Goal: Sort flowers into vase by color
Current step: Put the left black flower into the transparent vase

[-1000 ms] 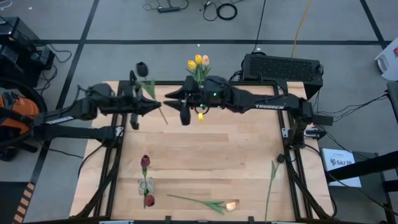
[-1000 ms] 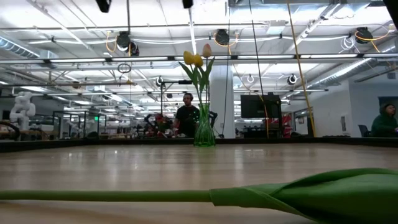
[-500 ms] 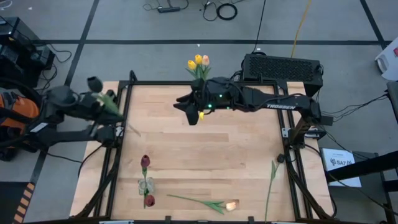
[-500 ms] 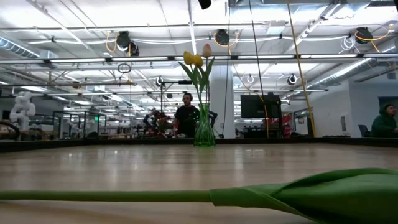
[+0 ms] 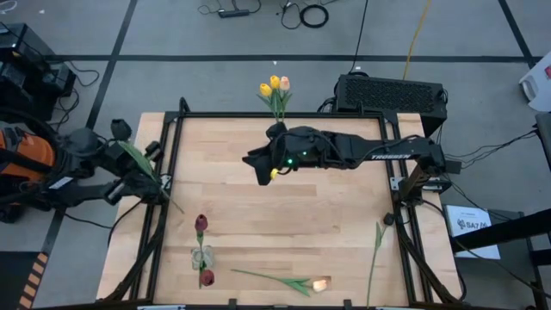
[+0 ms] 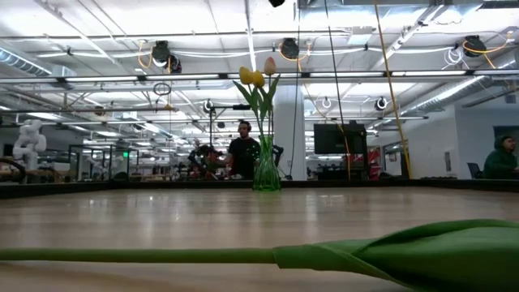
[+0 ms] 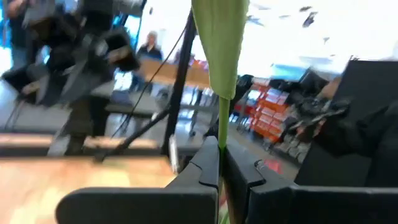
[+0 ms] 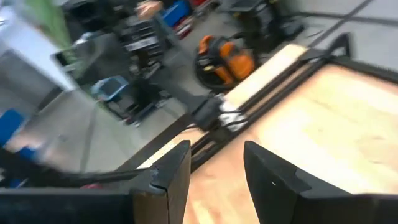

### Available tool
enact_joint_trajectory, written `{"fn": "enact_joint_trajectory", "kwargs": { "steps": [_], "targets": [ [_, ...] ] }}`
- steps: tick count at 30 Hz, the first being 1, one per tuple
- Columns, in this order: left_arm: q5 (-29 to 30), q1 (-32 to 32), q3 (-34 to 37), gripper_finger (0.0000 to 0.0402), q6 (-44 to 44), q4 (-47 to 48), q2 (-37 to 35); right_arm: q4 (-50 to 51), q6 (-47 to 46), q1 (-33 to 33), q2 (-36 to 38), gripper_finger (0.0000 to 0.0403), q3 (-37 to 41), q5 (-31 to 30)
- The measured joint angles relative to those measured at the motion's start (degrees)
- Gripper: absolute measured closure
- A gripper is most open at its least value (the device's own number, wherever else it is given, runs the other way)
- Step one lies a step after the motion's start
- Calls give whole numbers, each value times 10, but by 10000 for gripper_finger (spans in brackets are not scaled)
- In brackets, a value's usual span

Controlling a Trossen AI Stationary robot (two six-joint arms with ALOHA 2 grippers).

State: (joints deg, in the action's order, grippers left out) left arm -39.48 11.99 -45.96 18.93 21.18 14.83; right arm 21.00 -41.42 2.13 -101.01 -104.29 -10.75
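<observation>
My left gripper (image 5: 148, 175) is at the table's left edge, shut on a near-black tulip (image 5: 120, 129). Its head points far-left and its stem end (image 5: 179, 209) points near-right over the table. In the left wrist view my left gripper (image 7: 221, 167) shows with the green leaf (image 7: 221, 37) above it. My right gripper (image 5: 256, 164) hovers open over the far middle of the table, holding nothing (image 8: 214, 163). A vase (image 6: 266, 174) at the far edge holds yellow and peach tulips (image 5: 274, 86). A second vase (image 5: 201, 257) near the near-left holds dark red tulips (image 5: 201, 224). My left gripper pinches the tulip's thin stem (image 7: 221, 140) between its two fingers, just below the leaf. The fingers lie across the stem. The flower is lifted clear and tilted, with the head higher toward the far-left and the free stem end hanging toward the table.
A peach tulip (image 5: 320, 284) lies on the table by the near edge, its stem (image 5: 263, 277) pointing left; its leaf (image 6: 405, 251) fills the low view's foreground. Another green stem (image 5: 376, 248) lies along the right edge. A black box (image 5: 392, 93) stands beyond the far-right corner.
My left gripper has swung from the far middle of the table, close to my right gripper, out to the left edge and somewhat nearer, carrying the near-black tulip. The flower has tipped, its stem end now trailing over the table. My right gripper has shifted slightly toward the near edge.
</observation>
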Motion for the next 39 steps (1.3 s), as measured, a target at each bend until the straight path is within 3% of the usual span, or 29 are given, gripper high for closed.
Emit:
{"fn": "enact_joint_trajectory", "kwargs": {
  "steps": [4,7,14,18,25,34,39],
  "targets": [
    [-10,0,31,398,26,-42,-12,37,-2,9,0,261,0,-67],
    [-2,0,42,398,31,-43,-16,73,3,11,0,261,0,-85],
    [12,0,46,398,4,-42,-16,108,4,8,0,261,0,-86],
    [-21,0,46,398,-9,-15,-16,104,5,9,0,261,0,-86],
    [-133,0,46,398,-131,54,-16,105,5,9,0,261,0,-85],
    [-110,0,87,399,-101,42,-1,105,5,9,0,261,0,-85],
    [-135,-13,132,399,-58,-20,16,105,5,9,0,261,0,-85]
  ]
}}
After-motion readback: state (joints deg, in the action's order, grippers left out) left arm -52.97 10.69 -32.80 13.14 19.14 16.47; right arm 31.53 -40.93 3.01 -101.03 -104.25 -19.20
